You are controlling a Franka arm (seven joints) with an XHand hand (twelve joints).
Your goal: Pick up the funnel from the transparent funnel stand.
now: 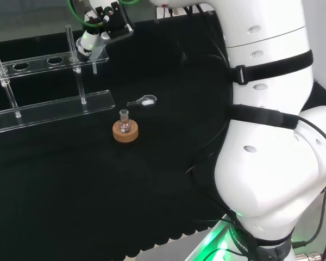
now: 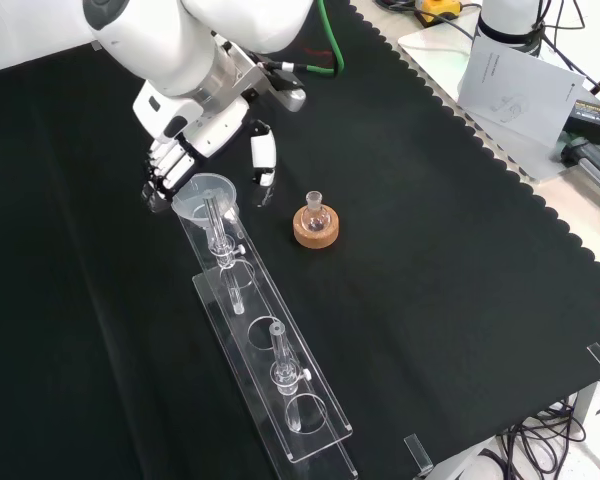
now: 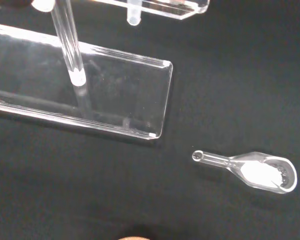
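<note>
A clear funnel (image 2: 206,192) sits in the end hole of the transparent funnel stand (image 2: 298,388). In the head view the funnel (image 1: 97,53) hangs at the right end of the stand's upper shelf (image 1: 38,62), its stem poking below. My hand (image 2: 176,152) hovers over that end. Its fingers (image 2: 161,176) lie against the funnel rim's left side in the front view, and the thumb (image 2: 264,152) stands apart on the right with a gap to the rim. The wrist view looks down on the stand's base plate (image 3: 115,100) and the funnel's stem tip (image 3: 133,16).
A small round flask on a cork ring (image 2: 315,224) stands just right of the stand in the front view. A glass scoop with white powder (image 3: 260,172) lies on the cloth near the stand's end, seen too in the head view (image 1: 144,101). Papers (image 2: 515,85) lie off the cloth.
</note>
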